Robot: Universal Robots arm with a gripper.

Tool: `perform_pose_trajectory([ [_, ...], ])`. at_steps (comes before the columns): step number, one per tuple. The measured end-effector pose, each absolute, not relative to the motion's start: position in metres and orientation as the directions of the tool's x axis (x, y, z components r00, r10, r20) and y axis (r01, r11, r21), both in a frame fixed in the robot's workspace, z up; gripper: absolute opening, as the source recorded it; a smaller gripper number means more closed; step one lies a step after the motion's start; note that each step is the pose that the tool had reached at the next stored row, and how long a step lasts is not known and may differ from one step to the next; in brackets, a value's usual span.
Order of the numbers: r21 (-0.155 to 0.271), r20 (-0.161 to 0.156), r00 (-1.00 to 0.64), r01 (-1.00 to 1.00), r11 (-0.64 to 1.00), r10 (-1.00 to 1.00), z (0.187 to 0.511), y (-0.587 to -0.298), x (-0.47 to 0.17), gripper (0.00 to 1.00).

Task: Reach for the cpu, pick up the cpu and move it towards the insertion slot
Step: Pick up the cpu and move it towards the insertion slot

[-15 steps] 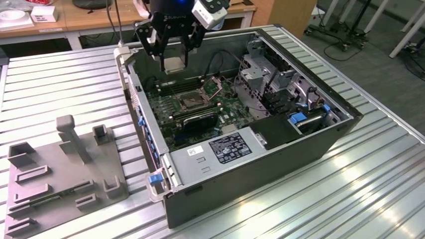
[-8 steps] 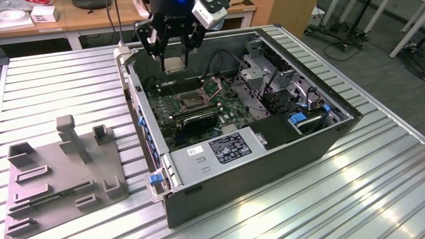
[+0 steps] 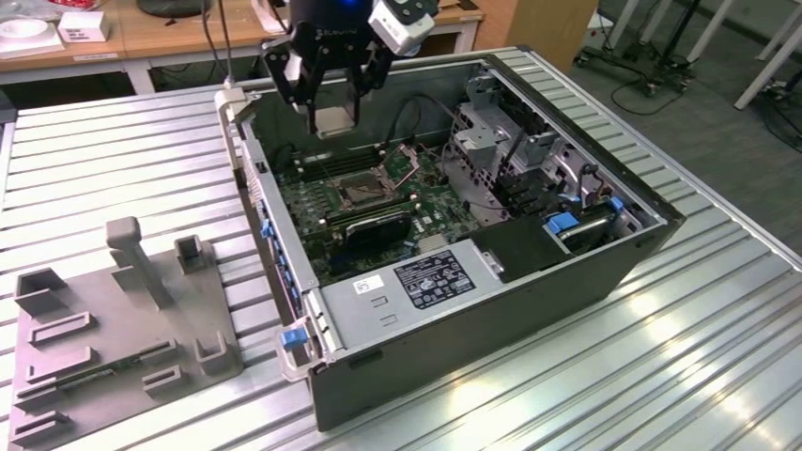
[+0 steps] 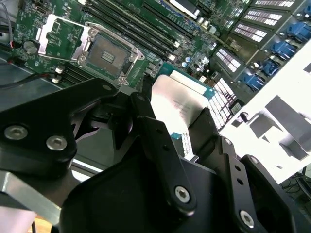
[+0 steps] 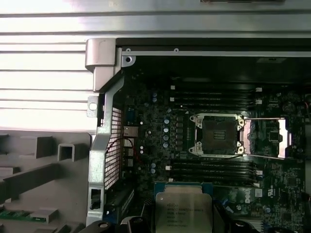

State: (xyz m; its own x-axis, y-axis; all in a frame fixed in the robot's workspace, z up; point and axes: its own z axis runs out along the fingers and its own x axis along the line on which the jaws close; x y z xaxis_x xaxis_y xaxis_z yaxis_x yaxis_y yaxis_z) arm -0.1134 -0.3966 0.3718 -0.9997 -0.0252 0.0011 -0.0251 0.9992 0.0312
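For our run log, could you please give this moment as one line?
pincer: shut on cpu | position: above open case, cpu in the air | slot: open, empty | cpu not yet at slot

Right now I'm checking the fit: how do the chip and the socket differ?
The chip has a pale metal face; the socket has a dark centre. The chip is held up in the gripper, above the board; the socket is fixed on the board, with its silver bracket swung open beside it. Both are square.
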Motion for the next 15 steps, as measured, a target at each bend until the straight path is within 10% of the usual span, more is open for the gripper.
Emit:
perform_pose_trajectory([
  [15, 0.031, 0.005, -1.0, -0.025, 0.999, -0.025, 0.365, -0.383, -0.104, 0.54],
])
